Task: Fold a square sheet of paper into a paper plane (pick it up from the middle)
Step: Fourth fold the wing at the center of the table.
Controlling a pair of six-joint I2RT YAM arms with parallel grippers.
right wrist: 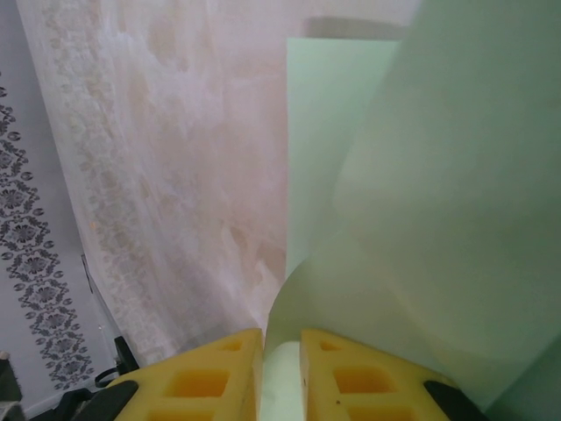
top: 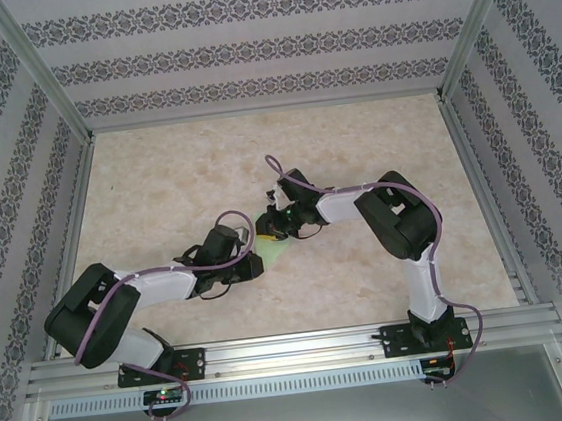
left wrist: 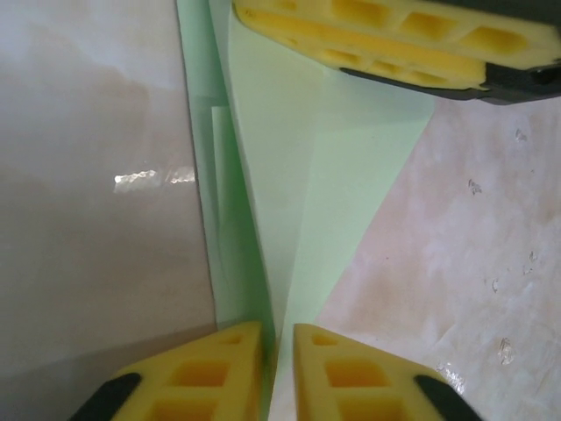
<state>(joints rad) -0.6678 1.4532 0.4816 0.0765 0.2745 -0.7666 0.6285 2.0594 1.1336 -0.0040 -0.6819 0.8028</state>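
The pale green sheet of paper (top: 273, 256) is folded into a long tapering shape and lies between my two grippers at mid-table. In the left wrist view the folded paper (left wrist: 298, 175) narrows toward my left gripper (left wrist: 276, 338), whose yellow jaws stand slightly apart with the centre crease running through the gap. A yellow finger (left wrist: 377, 39) of the right gripper lies across the paper's far end. My right gripper (right wrist: 280, 338) is shut on a curled layer of the paper (right wrist: 438, 219), which bulges up and to the right. From above, the left gripper (top: 251, 255) and the right gripper (top: 271, 230) almost touch.
The beige marbled tabletop (top: 158, 183) is fenced by metal rails (top: 46, 74) and patterned walls on three sides. Both arms reach inward from the near rail (top: 295, 348).
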